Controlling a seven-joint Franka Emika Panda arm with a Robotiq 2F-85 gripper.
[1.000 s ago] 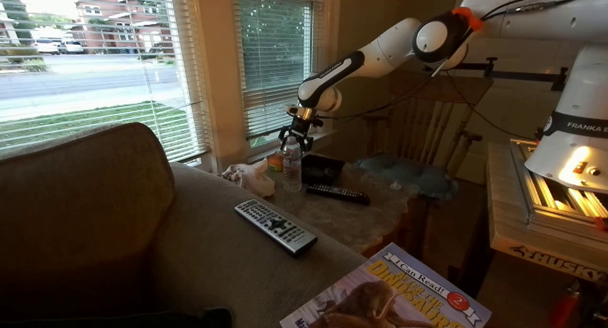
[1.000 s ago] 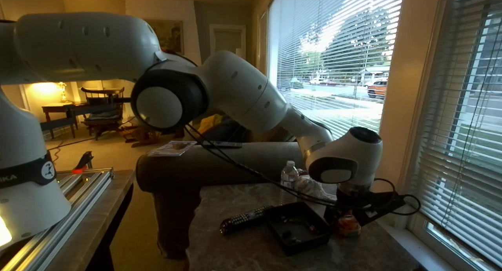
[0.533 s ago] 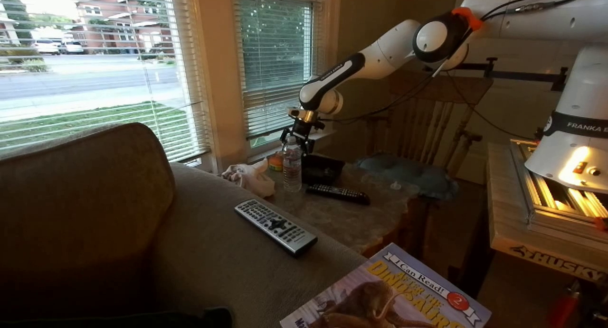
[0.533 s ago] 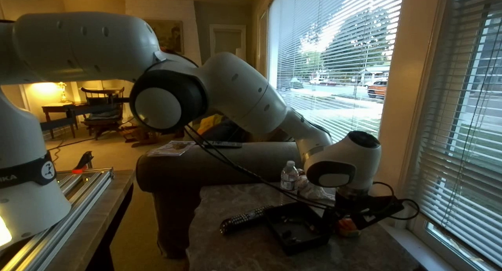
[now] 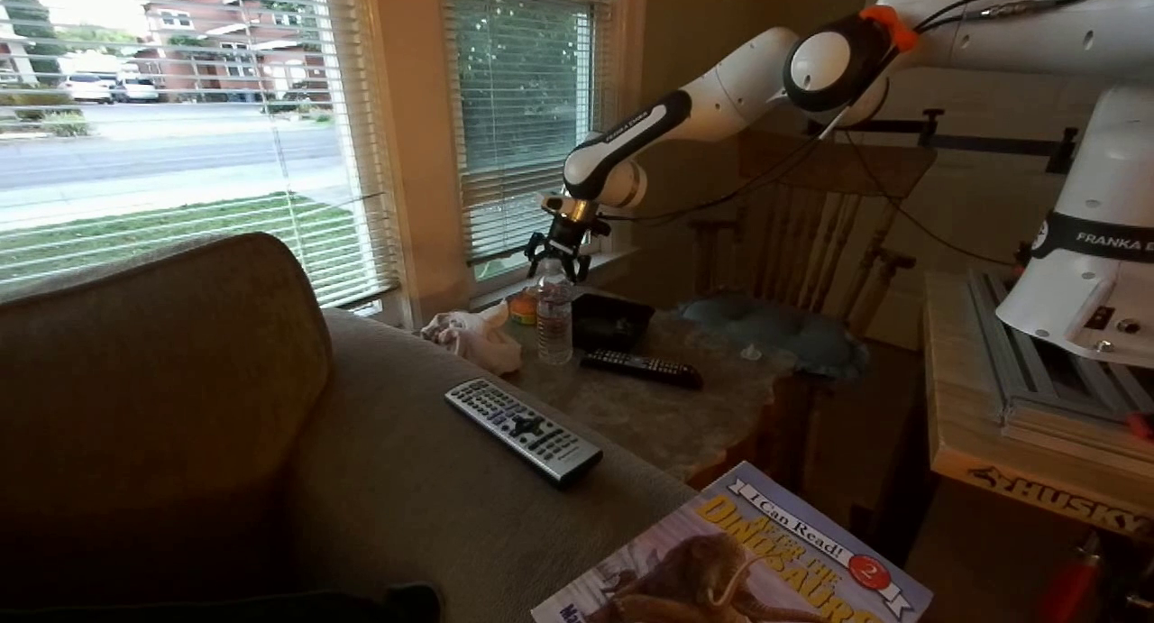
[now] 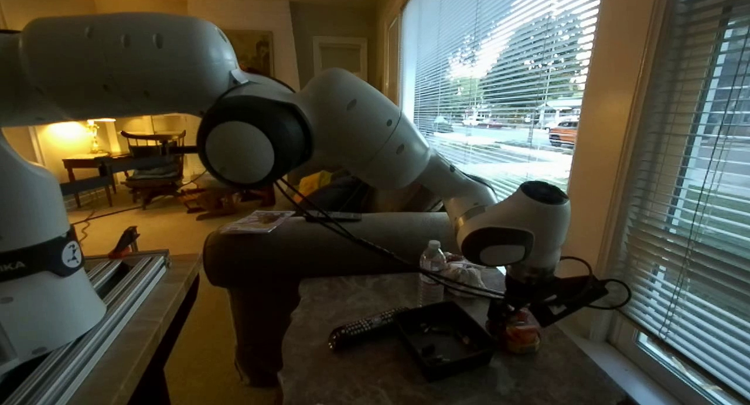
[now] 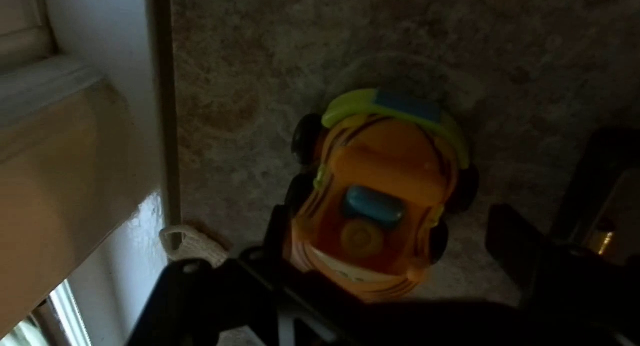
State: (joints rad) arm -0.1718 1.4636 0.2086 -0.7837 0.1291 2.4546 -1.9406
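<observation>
An orange toy car [image 7: 385, 165], its lime-green end turned toward twelve o'clock in the wrist view, was set upright on the stone-patterned tabletop [image 7: 240, 60], with the window ledge [image 7: 145, 110] placed at nine o'clock from it. In that view the car was flanked by the gripper [image 7: 389, 223], whose fingers [image 7: 507, 236] were spread wide at eight and four o'clock; whether its sides were touched could not be told. In an exterior view, a black tray [image 6: 457, 364] was seen near the car at nine o'clock, and a black remote control [image 6: 363, 329] was laid past it in the same direction. A water bottle [image 6: 432, 263] was stood upright at ten o'clock, and a crumpled white bag [image 6: 463, 275] was bunched between ten and eleven. Farther out, in an exterior view, a silver remote control [image 5: 523, 429] was laid on the couch arm [image 5: 388, 479] at six o'clock from the car, a dinosaur book [image 5: 721, 551] was placed at five, and a wooden chair [image 5: 838, 168] was seen between two and three.
</observation>
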